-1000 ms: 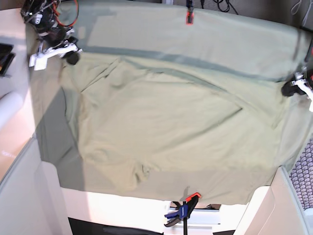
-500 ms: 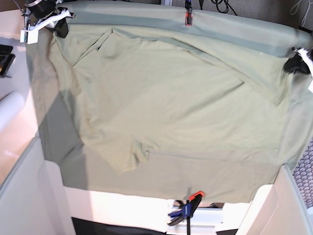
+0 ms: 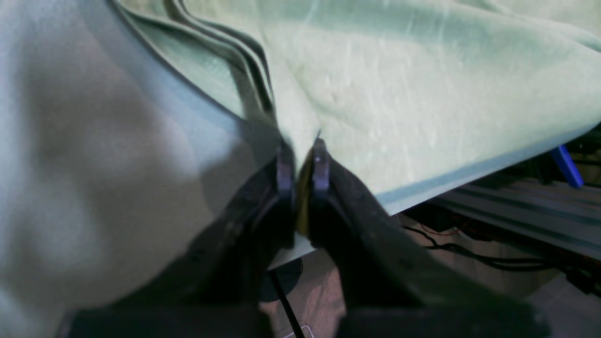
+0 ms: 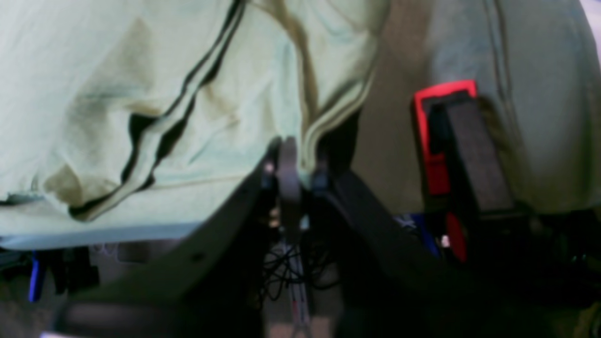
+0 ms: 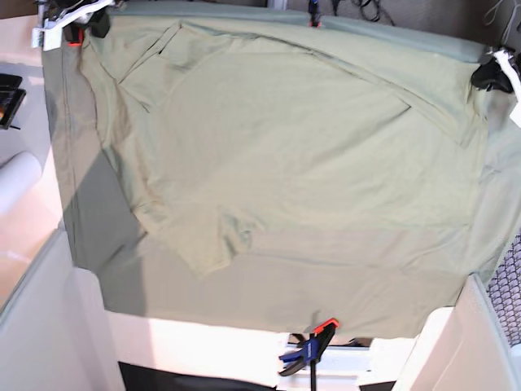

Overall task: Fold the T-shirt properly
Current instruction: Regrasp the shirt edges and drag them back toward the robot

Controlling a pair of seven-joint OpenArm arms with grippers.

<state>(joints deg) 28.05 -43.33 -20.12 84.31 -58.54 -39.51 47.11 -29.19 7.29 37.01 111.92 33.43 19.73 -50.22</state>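
Note:
The pale green T-shirt (image 5: pixel 285 147) lies spread over the tablecloth (image 5: pixel 342 297), stretched between both grippers along the far edge. One sleeve (image 5: pixel 216 244) points toward the front. My right gripper (image 5: pixel 94 22), at the far left corner, is shut on a hemmed edge of the shirt (image 4: pixel 328 117); the right wrist view shows its jaws (image 4: pixel 293 162) closed on the fabric. My left gripper (image 5: pixel 488 76), at the far right, is shut on the shirt (image 3: pixel 422 94); its jaws (image 3: pixel 300 157) pinch a fold where several layers bunch.
A red-and-blue clamp (image 5: pixel 313 346) holds the tablecloth at the front edge and a red one (image 5: pixel 313 15) at the back, close beside my right gripper in the right wrist view (image 4: pixel 446 141). A white roll (image 5: pixel 16 179) and a black object (image 5: pixel 8 98) lie at the left.
Both grippers have moved toward the table's far edge, dragging the shirt's held edge with them. The shirt now lies flatter and reaches the back edge.

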